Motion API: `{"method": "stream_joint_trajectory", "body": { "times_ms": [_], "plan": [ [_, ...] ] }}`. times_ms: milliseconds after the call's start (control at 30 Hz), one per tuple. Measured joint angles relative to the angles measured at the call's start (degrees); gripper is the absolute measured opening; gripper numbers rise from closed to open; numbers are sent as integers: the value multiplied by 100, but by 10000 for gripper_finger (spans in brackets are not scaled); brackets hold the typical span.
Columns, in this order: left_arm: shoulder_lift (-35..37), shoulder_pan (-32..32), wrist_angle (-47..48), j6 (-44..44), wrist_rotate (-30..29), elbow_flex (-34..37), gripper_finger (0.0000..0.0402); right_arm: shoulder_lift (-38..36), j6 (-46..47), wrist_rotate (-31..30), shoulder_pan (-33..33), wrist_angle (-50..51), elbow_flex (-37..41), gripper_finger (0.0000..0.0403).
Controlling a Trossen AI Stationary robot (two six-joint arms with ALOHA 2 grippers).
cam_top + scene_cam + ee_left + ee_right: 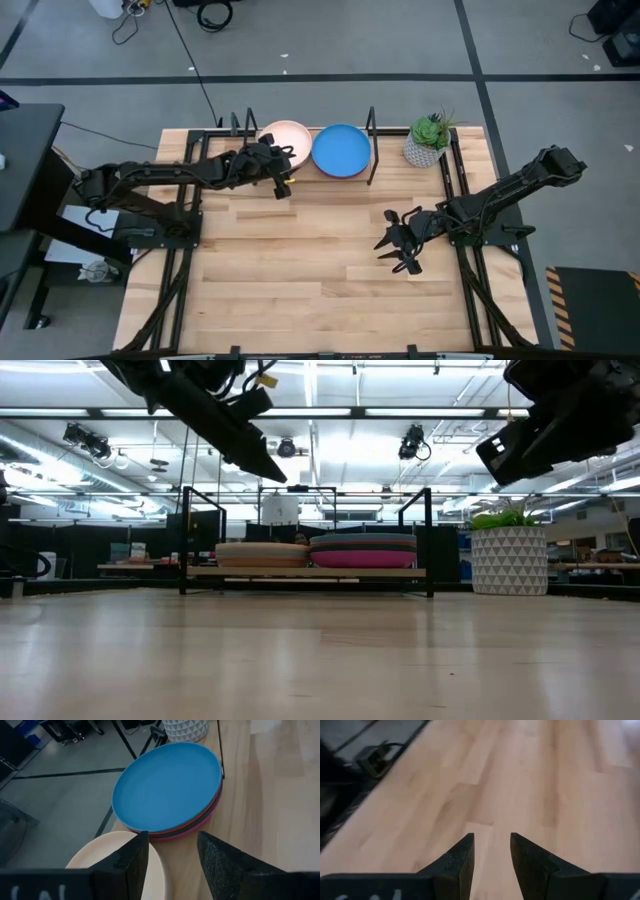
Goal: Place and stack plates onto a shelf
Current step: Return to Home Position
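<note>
Two stacks of plates rest on the shelf (300, 572) at the table's far edge. The left stack (290, 138) has a peach plate (105, 855) on top. The right stack (363, 550) has a bright blue plate (341, 150) (167, 785) on top, with orange and magenta rims showing under it. My left gripper (283, 185) (172, 837) is open. It hovers above the near edge of the peach plate, clear of both stacks in the low view (262, 460). My right gripper (397, 250) (491, 837) is open over bare tabletop toward the table's right side.
A small green plant in a white patterned pot (428, 140) (508, 560) stands just right of the shelf. The shelf's black upright frames (372, 145) rise at each end of the plates. Bare wooden tabletop (300, 260) lies between the arms and the near edge.
</note>
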State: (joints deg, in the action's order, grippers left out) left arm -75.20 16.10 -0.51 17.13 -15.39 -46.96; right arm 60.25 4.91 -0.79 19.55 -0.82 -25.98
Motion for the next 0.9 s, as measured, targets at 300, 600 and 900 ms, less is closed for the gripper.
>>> {"method": "stream_joint_trajectory", "body": {
  "times_ms": [300,600,900],
  "plan": [
    [1161,113,-206,-50,709,367,161,-652,153,-457,0,259,0,128],
    [2730,169,-563,-478,834,1711,131,-2185,-188,-580,-194,481,131,115],
    [4158,163,-689,-945,828,2565,125,-3321,-197,-939,-355,503,727,114]
  ]
}}
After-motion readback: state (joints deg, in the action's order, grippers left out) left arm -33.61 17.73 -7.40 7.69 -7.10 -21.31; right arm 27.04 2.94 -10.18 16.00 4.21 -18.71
